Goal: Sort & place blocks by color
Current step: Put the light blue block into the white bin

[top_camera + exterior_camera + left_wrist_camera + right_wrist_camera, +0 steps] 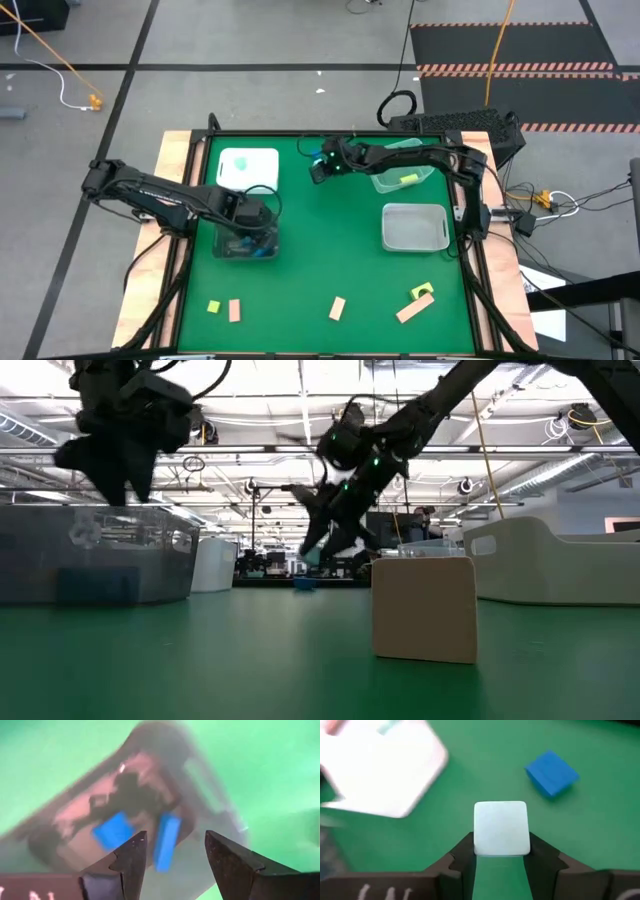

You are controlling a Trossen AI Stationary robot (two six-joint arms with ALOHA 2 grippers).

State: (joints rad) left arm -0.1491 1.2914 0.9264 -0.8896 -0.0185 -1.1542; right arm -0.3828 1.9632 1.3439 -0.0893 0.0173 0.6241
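Clear tray (150,815) blurred in left wrist view; white tray (380,765) cut off by edge of right wrist view.

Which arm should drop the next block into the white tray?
Right. The right gripper already clamps a pale teal block beside the white tray; the left gripper hangs open over the clear tray.
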